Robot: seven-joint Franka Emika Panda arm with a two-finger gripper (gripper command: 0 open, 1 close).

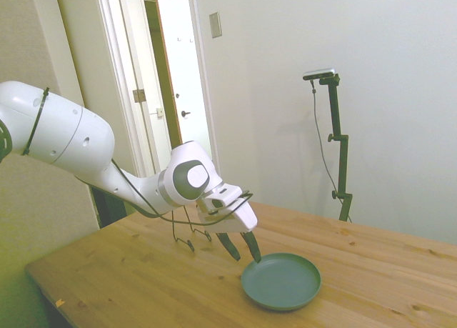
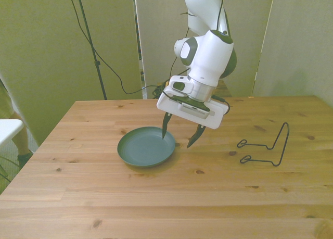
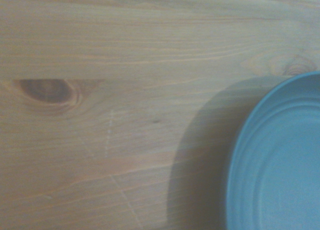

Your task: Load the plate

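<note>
Fingers (image 2: 165,125) spread wide, straddling the plate (image 2: 145,147) rim nearest the wire rack (image 2: 265,145), probably to pinch its edge.

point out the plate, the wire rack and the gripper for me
plate (image 2: 140,149): front view, bare middle of its dish
wire rack (image 2: 281,145): front view, its upright loop
gripper (image 2: 180,136): front view, midway between the open fingertips, at the plate's rim
</note>
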